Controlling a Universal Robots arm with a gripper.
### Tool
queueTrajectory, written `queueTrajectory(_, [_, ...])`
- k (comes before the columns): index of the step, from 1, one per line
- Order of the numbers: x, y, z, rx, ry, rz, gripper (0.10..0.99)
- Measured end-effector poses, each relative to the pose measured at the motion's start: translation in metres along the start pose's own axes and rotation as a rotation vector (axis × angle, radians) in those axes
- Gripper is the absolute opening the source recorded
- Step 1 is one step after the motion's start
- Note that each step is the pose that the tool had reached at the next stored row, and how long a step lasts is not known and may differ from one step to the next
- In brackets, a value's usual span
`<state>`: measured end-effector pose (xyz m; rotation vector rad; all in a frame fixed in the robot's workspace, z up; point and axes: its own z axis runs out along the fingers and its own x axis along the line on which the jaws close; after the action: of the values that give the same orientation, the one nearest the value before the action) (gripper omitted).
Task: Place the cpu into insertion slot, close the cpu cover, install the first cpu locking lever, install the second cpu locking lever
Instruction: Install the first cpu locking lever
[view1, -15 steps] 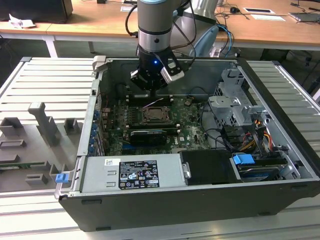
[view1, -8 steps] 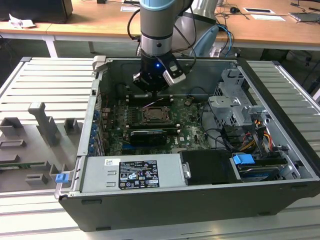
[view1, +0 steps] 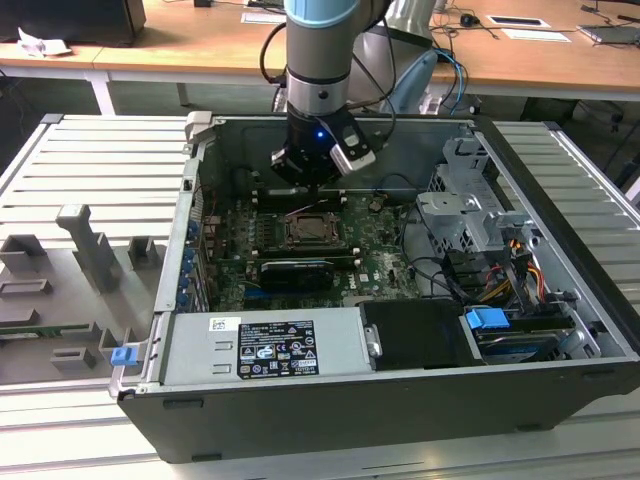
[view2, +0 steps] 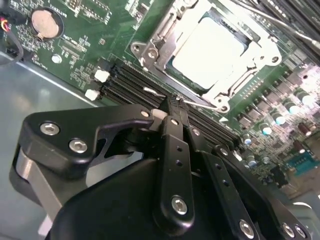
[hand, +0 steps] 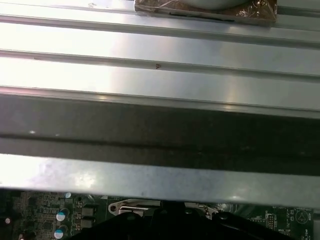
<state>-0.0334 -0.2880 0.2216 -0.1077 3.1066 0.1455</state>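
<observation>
The cpu (view2: 212, 47), a pale square chip, lies flat in the insertion slot (view1: 306, 232) on the green motherboard. The silver cpu cover (view2: 162, 30) lies down around it, its window framing the chip. A thin wire locking lever (view2: 200, 101) runs along the socket's edge by the memory slots. Another thin lever (view2: 290, 31) crosses the far side of the socket. My gripper (view2: 172, 104) has its black fingers closed together, tips right at the near lever; whether they touch it is unclear. In the exterior view the gripper (view1: 312, 185) hangs just behind the socket.
Inside the open case are a long black graphics card (view1: 292, 270), a grey power supply (view1: 265, 345) and a drive cage (view1: 470, 215). Black memory slots (view2: 125, 82) and a coin battery (view2: 46, 22) flank the socket. A case wall (hand: 160, 130) stands close by.
</observation>
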Motion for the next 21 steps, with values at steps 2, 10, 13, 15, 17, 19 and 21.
queueTrajectory(2, [-0.0023, -0.0001, 0.0021, 0.000, 0.0000, 0.000, 0.106])
queueTrajectory(10, [-0.0087, -0.0011, 0.0129, 0.000, 0.0002, 0.000, 0.106])
queueTrajectory(13, [-0.0093, -0.0015, 0.0160, 0.000, 0.0002, 0.000, 0.106])
queueTrajectory(15, [-0.0096, -0.0016, 0.0168, 0.000, 0.0002, 0.000, 0.106])
queueTrajectory(17, [-0.0098, -0.0016, 0.0171, 0.002, 0.0004, 0.000, 0.106])
queueTrajectory(19, [-0.0099, -0.0016, 0.0174, 0.008, 0.0007, 0.000, 0.106])
queueTrajectory(21, [-0.0099, -0.0018, 0.0183, 0.014, 0.0012, 0.000, 0.106])
